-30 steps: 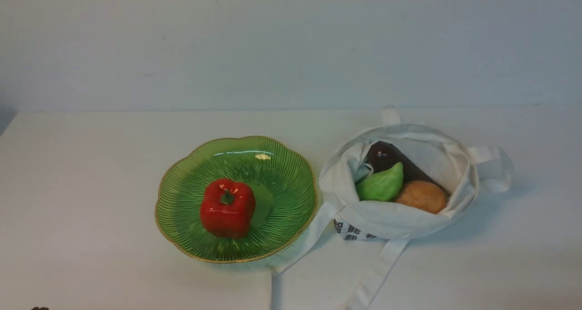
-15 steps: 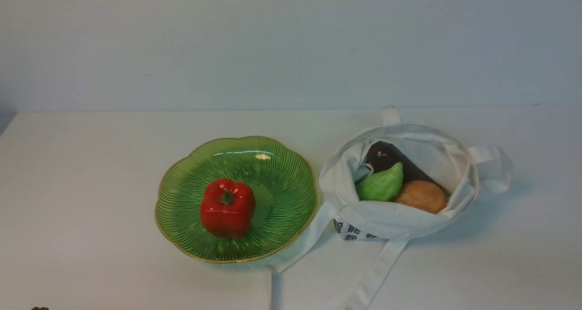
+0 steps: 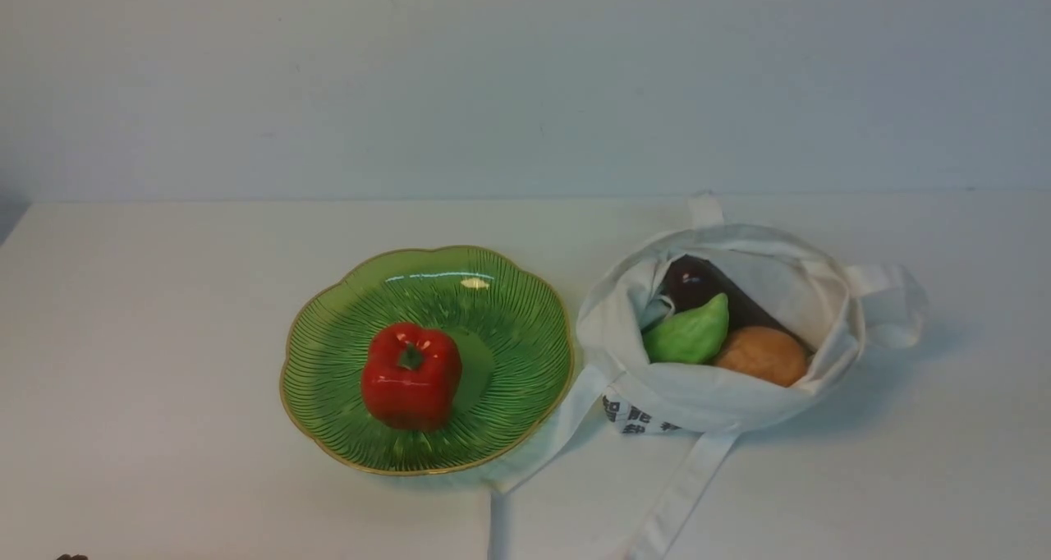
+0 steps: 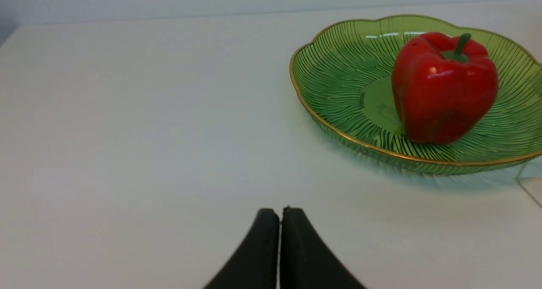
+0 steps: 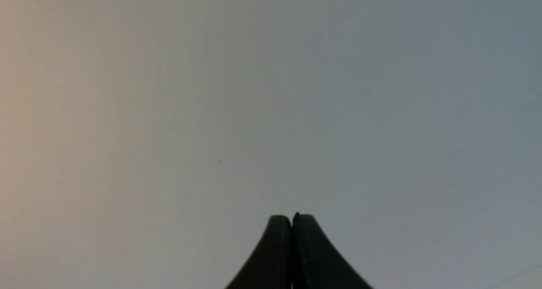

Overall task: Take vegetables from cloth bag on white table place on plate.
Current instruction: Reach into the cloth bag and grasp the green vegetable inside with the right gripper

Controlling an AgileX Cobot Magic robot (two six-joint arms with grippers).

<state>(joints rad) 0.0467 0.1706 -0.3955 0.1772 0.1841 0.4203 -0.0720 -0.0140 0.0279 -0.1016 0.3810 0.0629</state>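
My L gripper and R gripper are both pinched together, empty. The plate mid white table holds a red bell pepper. The eggplant, green veg and tan veg sit in the cloth bag on the right-edge side.

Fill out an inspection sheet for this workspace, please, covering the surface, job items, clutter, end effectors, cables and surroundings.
Surface: white table, plain and matte.
Job's things: plate left of centre, holding one red pepper upright; cloth bag to its right, mouth open, with a light green vegetable, a dark purple eggplant and a tan-orange vegetable inside.
Clutter: nothing seen.
End effectors: left end effector shut, empty, low over the table near the plate; right end effector shut, empty, facing only a blank surface.
Cables: nothing seen.
Surroundings: plain pale wall behind the table.
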